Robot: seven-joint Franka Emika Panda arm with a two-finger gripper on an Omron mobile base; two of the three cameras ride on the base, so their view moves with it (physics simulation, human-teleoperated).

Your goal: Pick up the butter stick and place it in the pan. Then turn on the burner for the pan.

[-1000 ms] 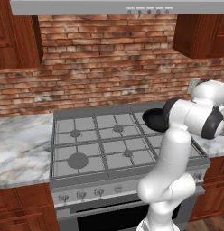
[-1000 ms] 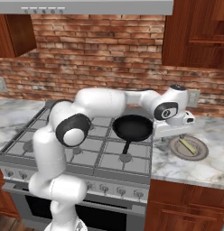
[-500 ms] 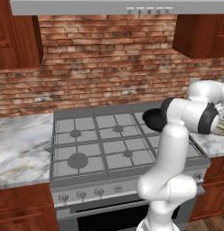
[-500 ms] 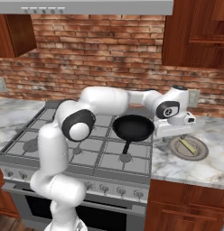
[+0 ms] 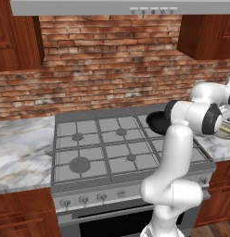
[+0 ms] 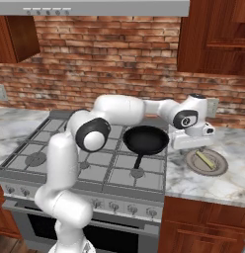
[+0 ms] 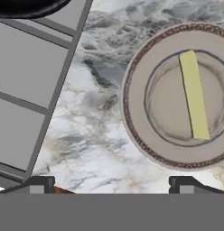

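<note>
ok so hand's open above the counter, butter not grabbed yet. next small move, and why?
Probably shift the hand sideways over the plate until the butter stick lies between the fingers, then descend. In the hand view the stick lies on the plate off to one side of the open fingers, untouched. The pan waits on the stove.

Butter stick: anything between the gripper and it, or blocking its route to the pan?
Nothing visible. The butter stick lies alone on the grey plate, with the open gripper above the bare counter beside it. The pan sits empty on the stove.
</note>
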